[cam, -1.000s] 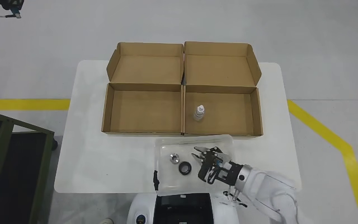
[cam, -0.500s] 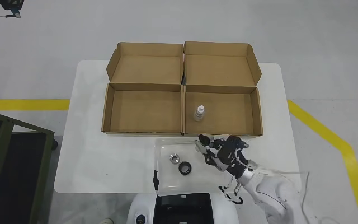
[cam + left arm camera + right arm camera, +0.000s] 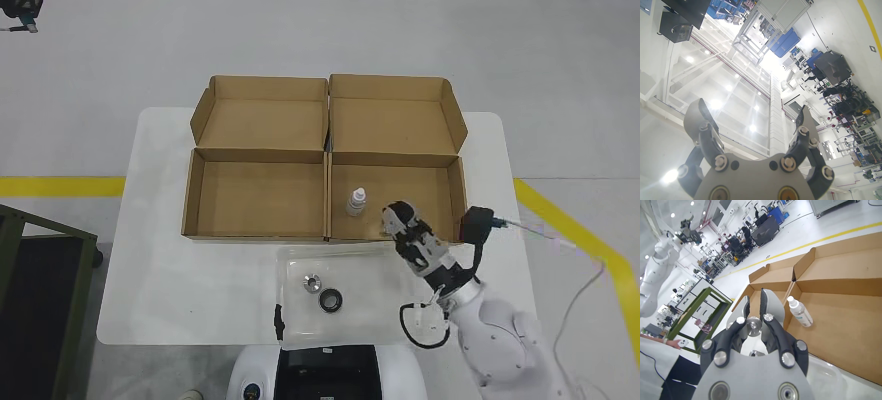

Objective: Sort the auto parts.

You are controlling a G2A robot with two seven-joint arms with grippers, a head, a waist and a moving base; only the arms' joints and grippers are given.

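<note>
Pinching a small round silver part [image 3: 753,326] low between its fingers, the right claw [image 3: 754,294] is almost pressed together. The right wrist view makes this plain, whereas from above the claw's own fingers cover the part. In the top view the right claw [image 3: 397,213] hangs over the right cardboard box [image 3: 425,190], just inside its near wall, with an upright spray bottle [image 3: 356,201] near it on its left. The part's flat face turns back toward the wrist camera, and being round it shows no long side. A black ring [image 3: 330,298] lies in the clear tray [image 3: 385,305] on the desk [image 3: 160,250]. The left claw [image 3: 751,106] is spread wide and points up at ceiling lights.
</note>
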